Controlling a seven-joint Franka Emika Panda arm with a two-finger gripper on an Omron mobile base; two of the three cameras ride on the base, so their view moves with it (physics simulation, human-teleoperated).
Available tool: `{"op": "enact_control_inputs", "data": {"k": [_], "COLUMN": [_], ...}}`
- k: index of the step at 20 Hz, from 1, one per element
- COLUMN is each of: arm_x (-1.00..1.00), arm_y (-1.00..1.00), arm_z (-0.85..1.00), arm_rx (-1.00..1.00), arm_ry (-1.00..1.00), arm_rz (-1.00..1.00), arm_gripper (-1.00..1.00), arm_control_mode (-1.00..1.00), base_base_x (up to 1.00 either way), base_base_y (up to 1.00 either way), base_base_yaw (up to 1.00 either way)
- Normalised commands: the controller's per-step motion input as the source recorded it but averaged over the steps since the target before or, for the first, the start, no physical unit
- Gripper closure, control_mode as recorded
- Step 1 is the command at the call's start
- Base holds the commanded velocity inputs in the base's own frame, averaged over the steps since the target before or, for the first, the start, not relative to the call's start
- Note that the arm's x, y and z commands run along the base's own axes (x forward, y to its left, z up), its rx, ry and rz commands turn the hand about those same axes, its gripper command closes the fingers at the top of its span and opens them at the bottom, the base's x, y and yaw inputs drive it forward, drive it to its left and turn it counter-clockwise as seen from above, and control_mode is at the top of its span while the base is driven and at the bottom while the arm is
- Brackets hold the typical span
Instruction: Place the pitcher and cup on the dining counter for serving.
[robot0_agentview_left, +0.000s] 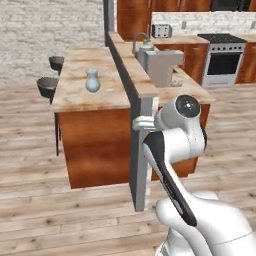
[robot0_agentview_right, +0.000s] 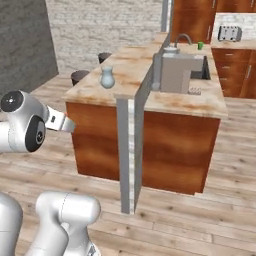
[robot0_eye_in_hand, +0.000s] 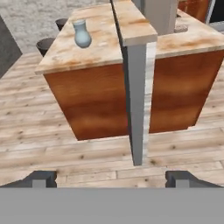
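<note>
On the dining counter, upright pitcher, hand empty, spread

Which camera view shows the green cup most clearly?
The right base view: the cup stands unobstructed on the sink counter to the right of the faucet. In the left base view, the cup is a green speck partly hidden by the coffee machine.

Grey sink basin with curved faucet, silver toaster, steel oven range, two black stools, wooden plank floor
</note>
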Motion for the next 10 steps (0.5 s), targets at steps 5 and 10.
{"op": "enact_control_inputs", "data": {"k": [5, 10], "arm_x": [0.00, 0.00], "arm_y": [0.00, 0.00], "arm_z": [0.00, 0.00], "arm_rx": [0.00, 0.00], "arm_ry": [0.00, 0.00], "arm_rz": [0.00, 0.00], "arm_gripper": [-1.00, -1.00], "arm_control_mode": [1.00, 1.00], "base_base_x": [0.12, 0.65], "base_base_y": [-1.00, -1.00], "base_base_yaw": [-0.32, -0.25]}}
